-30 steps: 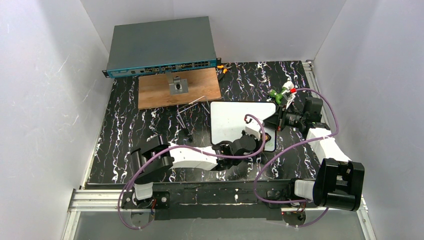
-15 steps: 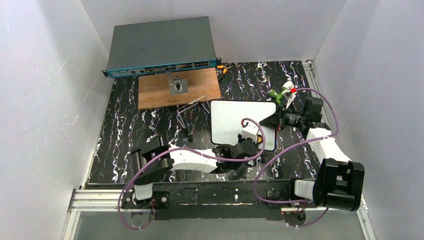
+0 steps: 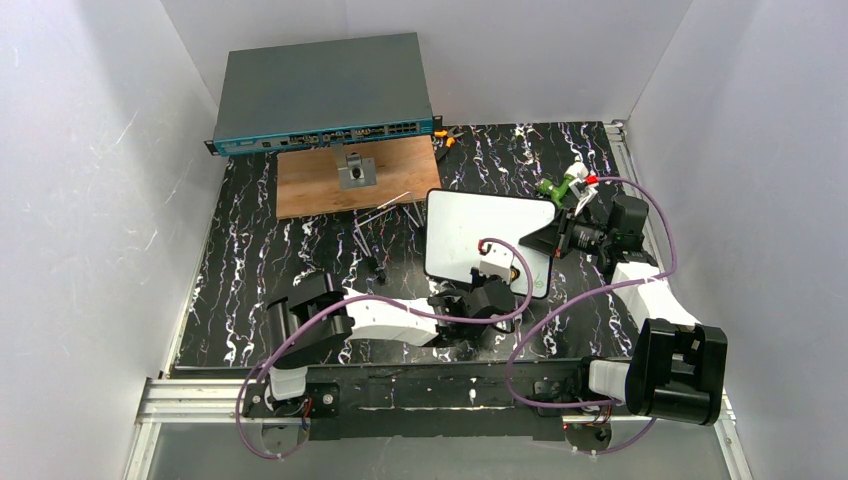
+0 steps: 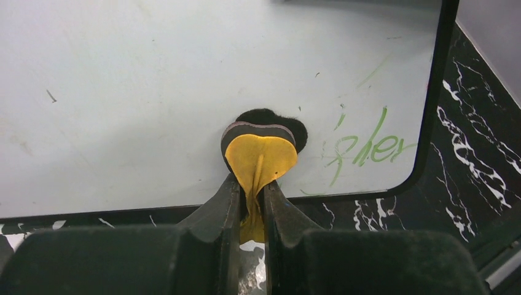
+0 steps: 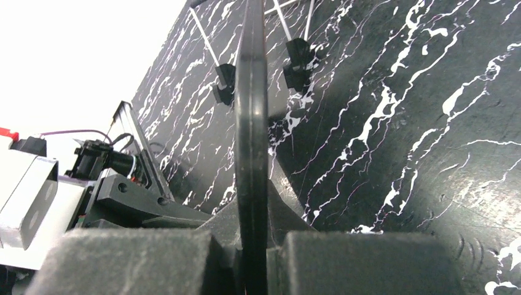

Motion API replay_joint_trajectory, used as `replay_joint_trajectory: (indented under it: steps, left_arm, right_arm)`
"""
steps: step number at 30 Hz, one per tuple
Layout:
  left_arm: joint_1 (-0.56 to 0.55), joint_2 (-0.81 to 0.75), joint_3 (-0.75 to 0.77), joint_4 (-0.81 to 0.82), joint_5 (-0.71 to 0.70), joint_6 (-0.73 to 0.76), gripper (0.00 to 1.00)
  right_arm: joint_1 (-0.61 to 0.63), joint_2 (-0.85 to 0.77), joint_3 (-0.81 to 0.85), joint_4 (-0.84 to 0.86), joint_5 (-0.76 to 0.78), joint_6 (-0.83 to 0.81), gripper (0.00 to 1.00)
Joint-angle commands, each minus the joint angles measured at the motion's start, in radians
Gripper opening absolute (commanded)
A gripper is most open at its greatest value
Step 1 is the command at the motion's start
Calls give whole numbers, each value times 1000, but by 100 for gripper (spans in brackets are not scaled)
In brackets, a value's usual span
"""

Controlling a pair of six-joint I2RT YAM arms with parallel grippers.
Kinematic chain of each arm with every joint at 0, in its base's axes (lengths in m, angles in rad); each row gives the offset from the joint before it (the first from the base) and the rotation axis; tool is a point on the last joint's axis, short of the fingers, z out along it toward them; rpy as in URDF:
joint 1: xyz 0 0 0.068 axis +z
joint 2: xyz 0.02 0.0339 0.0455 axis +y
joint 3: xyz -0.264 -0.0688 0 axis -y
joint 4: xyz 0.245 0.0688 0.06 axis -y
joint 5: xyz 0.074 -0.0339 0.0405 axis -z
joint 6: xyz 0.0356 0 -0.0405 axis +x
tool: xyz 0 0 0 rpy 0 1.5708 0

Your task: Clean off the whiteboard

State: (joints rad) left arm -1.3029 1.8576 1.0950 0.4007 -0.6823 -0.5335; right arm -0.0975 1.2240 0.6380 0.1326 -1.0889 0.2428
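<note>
- One small white rectangular whiteboard (image 3: 465, 230) with a thin black rim and rounded corners. One yellow-backed black felt eraser pad (image 4: 261, 147). Two grippers. Two small black clips on thin metal rods (image 5: 225, 83).
- The whiteboard is right of centre on the black marbled table (image 3: 260, 250). Most of its face is bare white. Green handwriting (image 4: 368, 147) sits at its near right corner, with a faint green stroke farther up.
- The left gripper (image 4: 250, 184) is clenched on the eraser pad, whose felt touches the board just left of the writing.
- The right gripper (image 5: 252, 243) grasps the board's right rim, seen edge-on between its fingers.
- To the far left lies a brown wooden panel (image 3: 320, 185), and behind it a grey box-shaped network switch (image 3: 320, 90).
- A green marker-like object (image 3: 552, 187) lies just beyond the right gripper.
- The clips lie left of the board.
</note>
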Motion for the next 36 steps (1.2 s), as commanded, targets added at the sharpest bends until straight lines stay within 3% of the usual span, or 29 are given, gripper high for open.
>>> replay_joint_trajectory:
  steps: [1, 20, 28, 36]
  left_arm:
    - [5, 44, 63, 34, -18, 4, 0]
    - [-20, 34, 107, 89, 164, -89, 0]
    - [-7, 7, 70, -48, 16, -101, 0]
    - [87, -17, 1, -201, -91, -201, 0]
  right_arm:
    - [17, -28, -12, 104, -110, 201, 1]
    - [22, -17, -15, 92, -98, 197, 1]
    - [22, -17, -8, 76, -100, 173, 1]
    - [22, -24, -1, 51, -97, 147, 1]
